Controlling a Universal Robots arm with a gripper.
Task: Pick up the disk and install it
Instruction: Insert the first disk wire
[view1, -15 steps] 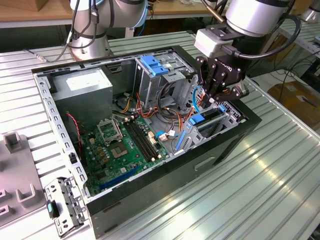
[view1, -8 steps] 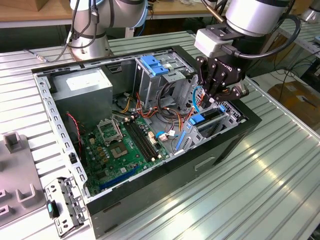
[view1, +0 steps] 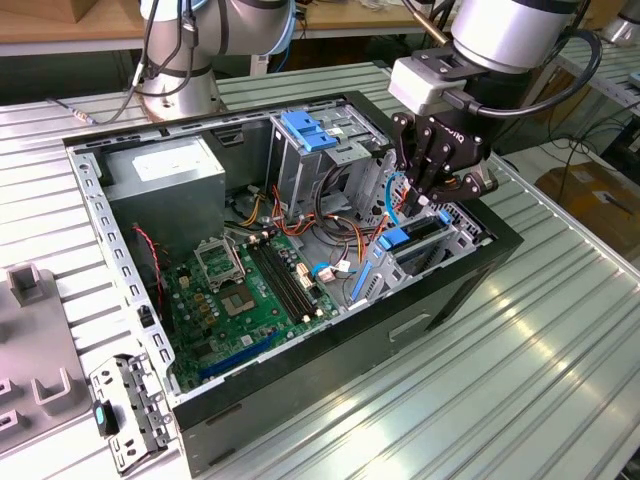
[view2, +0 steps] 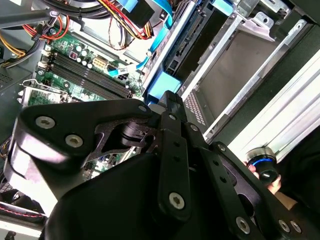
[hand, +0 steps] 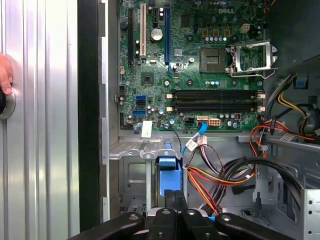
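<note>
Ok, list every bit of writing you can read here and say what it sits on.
On the grey metal box, white sticker: too small to read.
On the hand, white lettering: "ROBOTIQ", only partly readable.
Beside the circuit board, white tag: blurred.
On the circuit board, white print: a maker's mark and tiny codes, not quoted.

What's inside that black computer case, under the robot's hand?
A green motherboard, coloured cables, a grey power supply, and the blue-railed disk right below the hand.
</note>
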